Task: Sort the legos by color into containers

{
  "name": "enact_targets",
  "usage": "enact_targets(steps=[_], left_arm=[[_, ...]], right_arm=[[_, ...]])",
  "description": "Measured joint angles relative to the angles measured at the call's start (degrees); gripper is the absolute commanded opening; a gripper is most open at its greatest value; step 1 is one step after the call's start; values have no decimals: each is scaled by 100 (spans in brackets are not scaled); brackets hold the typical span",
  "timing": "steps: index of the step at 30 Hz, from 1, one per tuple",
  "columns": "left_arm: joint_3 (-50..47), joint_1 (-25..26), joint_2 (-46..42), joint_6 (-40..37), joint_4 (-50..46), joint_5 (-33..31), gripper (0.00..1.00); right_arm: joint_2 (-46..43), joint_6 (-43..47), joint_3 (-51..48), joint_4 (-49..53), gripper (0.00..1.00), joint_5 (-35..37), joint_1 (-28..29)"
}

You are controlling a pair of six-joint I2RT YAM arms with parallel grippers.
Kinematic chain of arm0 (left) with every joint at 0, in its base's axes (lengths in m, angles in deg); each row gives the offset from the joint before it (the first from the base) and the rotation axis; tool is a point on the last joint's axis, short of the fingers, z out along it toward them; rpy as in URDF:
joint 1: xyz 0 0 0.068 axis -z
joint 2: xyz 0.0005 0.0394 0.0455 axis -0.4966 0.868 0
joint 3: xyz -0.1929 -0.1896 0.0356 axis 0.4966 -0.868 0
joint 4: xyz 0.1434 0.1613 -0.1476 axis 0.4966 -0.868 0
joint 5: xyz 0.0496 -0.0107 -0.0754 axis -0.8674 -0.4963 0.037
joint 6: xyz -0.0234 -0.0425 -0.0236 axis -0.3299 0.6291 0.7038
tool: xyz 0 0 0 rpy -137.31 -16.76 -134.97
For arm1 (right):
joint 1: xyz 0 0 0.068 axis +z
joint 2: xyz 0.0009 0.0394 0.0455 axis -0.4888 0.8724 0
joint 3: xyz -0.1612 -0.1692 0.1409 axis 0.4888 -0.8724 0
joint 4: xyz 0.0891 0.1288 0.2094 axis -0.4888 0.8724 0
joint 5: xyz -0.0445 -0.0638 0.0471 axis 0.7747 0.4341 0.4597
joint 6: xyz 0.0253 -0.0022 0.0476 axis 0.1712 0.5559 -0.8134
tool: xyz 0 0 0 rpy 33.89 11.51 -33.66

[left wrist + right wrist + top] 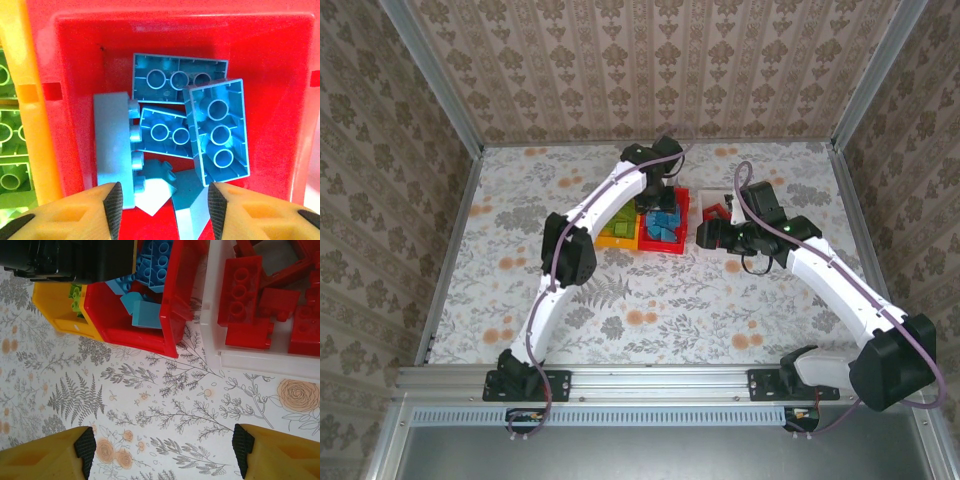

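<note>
Above the red plastic bin [280, 35] of blue studded bricks [215, 130] the left gripper [165, 205] gapes empty, right gripper [165, 445] wide too; drop apparently made, next find strays.

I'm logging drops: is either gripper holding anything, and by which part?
Nothing is held. The left gripper stands open above the blue bricks in the red bin; the right gripper stands open over the table.

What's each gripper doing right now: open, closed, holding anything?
Left gripper: open, empty, above blue legos in the red bin.
Right gripper: open, empty, over the table.
</note>
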Motion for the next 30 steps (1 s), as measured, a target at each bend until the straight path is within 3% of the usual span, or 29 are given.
enact_targets(steps=[5, 6, 8, 9, 10, 14, 19, 21, 24, 27, 30], left_arm=[[-59, 33, -282, 59, 31, -20, 62], [-149, 35, -411, 74, 68, -33, 64], [-597, 42, -911, 131, 234, -57, 72], [-852, 35, -1172, 164, 330, -63, 78], [-1290, 11, -1600, 214, 511, -59, 100], [-3438, -374, -3606, 378, 1545, 127, 100], [-5549, -1698, -5877, 494, 2413, 107, 100], [-6118, -2074, -6564, 487, 2529, -297, 100], [-7125, -2129, -7672, 494, 2614, -1392, 100], [-7993, -2118, -8480, 455, 2645, -2430, 100], [-8870, -2181, -8950, 15, 3073, -3023, 100]], right_arm=[[-7, 0, 0, 0, 79, 0, -13], [-13, 2, 0, 0, 96, 0, -24], [-55, 46, 0, 2, 100, -4, -76], [-90, 31, 0, 2, 100, -7, -111], [-149, 28, 0, 2, 100, -7, -160], [-599, -26, -28, 13, 100, 269, -396], [-1504, -48, -122, -20, 100, 1456, -494], [-1906, -17, -262, -63, 100, 2159, -492], [-2199, 280, -485, -243, 99, 3093, -522], [-2269, 763, -1082, -981, 100, 3493, -597], [-2111, 868, -1740, -1392, 100, 3641, -791]])
